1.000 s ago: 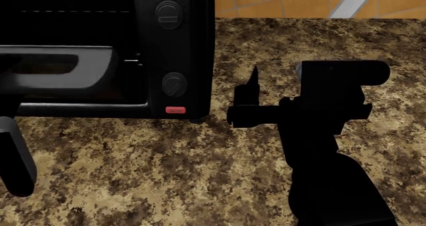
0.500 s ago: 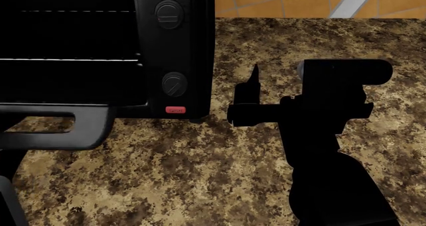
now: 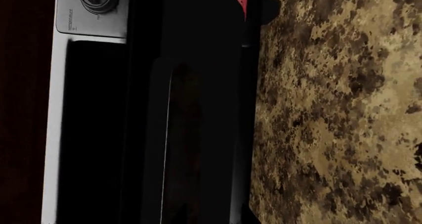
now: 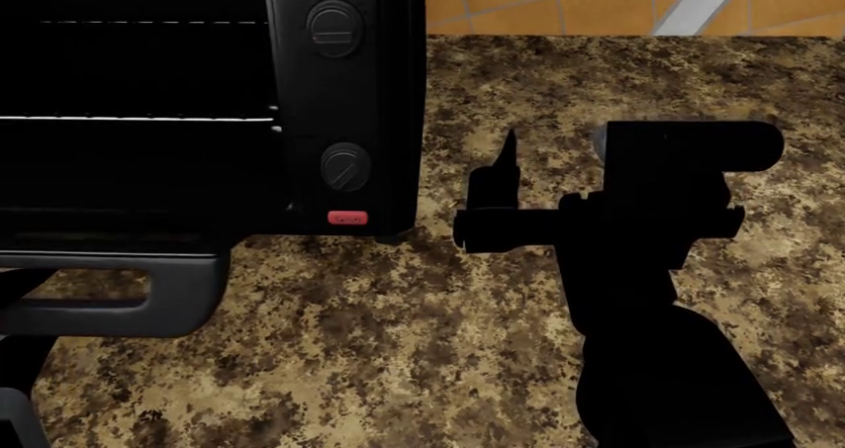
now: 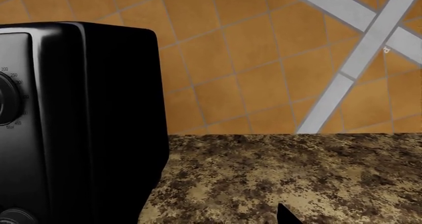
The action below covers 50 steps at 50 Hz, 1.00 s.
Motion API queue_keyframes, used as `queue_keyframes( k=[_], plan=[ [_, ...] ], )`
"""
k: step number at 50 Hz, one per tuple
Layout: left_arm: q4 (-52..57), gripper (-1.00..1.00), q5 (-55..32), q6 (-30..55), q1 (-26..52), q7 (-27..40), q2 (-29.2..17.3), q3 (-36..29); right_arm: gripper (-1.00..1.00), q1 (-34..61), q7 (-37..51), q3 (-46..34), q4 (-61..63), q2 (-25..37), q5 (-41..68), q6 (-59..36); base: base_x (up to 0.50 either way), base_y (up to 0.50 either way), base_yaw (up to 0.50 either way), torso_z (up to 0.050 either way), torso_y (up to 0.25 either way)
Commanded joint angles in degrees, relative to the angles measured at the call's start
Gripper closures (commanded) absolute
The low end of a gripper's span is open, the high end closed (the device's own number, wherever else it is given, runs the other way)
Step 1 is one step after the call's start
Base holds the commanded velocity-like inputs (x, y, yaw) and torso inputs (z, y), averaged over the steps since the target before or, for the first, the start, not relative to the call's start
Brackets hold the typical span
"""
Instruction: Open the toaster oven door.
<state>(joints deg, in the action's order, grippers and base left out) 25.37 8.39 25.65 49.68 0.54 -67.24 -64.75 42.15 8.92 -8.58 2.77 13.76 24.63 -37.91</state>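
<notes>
The toaster oven (image 4: 350, 92) stands at the back left of the counter, with two round knobs and a red button (image 4: 347, 218). Its door (image 4: 119, 242) hangs down open, and the broad bar handle (image 4: 113, 295) points toward me. Wire racks show inside. The left wrist view shows the dark door (image 3: 197, 135) edge-on. Of my left arm only a dark part (image 4: 16, 408) shows below the handle, and its fingers are hidden. My right gripper (image 4: 505, 161) is open and empty, to the right of the oven and apart from it. One fingertip (image 5: 285, 215) shows in the right wrist view.
The speckled brown stone countertop (image 4: 396, 349) spreads in front of and to the right of the oven. An orange tiled wall (image 4: 555, 3) with a grey stripe stands behind. The oven's right side wall (image 5: 99, 125) fills the left of the right wrist view.
The door has swung down further, and its handle has moved toward me. The left arm has dropped lower in view. The right arm has barely moved.
</notes>
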Motion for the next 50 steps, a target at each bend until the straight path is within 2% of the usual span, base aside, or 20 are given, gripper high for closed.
queue_keyframes(
  k=[1,25,32,50],
  plan=[
    [3.36,1.00,-1.04,-0.82,-3.90,4.75,-2.78,-2.07,-1.00,-0.63,-0.21,-0.17,-1.33,0.26,0.07,1.50,-0.02,0.01,0.02,0.000,0.011],
    [-0.93,1.00,1.23,-1.52,-11.86,11.75,1.40,-6.96,-1.00,-1.14,0.25,-0.19,-1.41,0.29,0.83,1.84,-0.01,0.00,0.02,0.001,0.008],
    [-4.62,1.00,1.66,-2.77,-14.15,13.75,3.84,-8.52,-1.00,-1.09,0.45,-0.17,-1.24,0.41,1.10,1.66,-0.01,0.00,0.01,0.000,0.005],
    [-12.07,1.00,1.70,-6.17,-16.45,15.65,8.45,-10.35,-1.00,-1.62,0.45,-0.14,-2.19,0.69,1.31,2.73,-0.01,0.00,0.01,0.001,0.002]
  ],
)
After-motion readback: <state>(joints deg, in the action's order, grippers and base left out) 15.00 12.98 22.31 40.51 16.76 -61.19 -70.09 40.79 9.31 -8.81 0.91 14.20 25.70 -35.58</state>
